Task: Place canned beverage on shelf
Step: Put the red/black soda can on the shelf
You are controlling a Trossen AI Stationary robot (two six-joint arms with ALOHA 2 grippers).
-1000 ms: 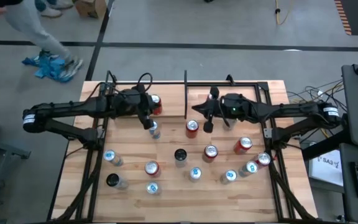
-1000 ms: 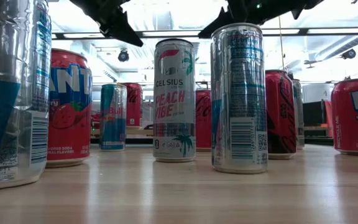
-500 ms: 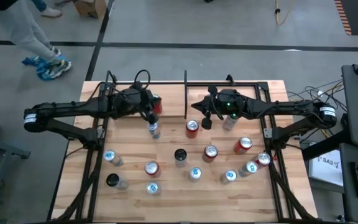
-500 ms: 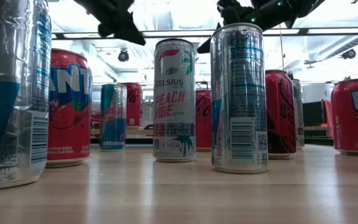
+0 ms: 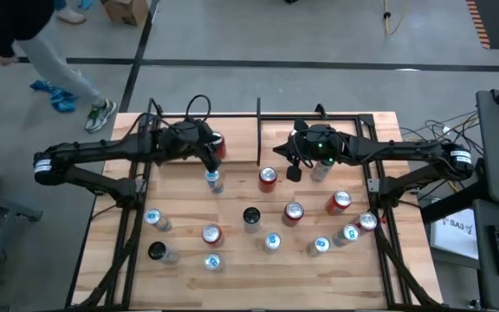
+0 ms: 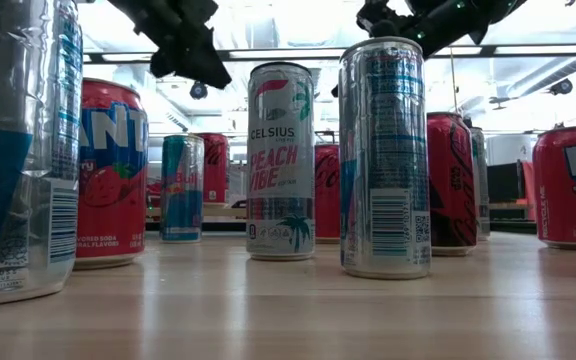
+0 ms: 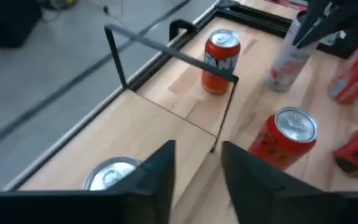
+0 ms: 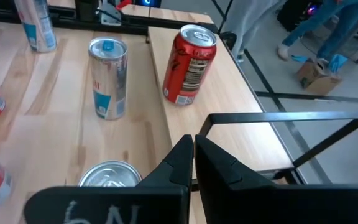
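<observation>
Bench: wood top, many cans standing loose. Shelf: black frame at the far edge; one red can stands in the wider bay beside it. Left tool: fingers parted, poised high beside the red can on the raised board, not yet ready to grasp. Right tool: fingers pressed together, empty, near a red-topped can, apparently waiting.

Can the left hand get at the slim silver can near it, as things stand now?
Probably yes. The left hand hangs near the slim silver can, its fingers parted, and no neighbouring can crowds it; the red can stands close to the hand.
</observation>
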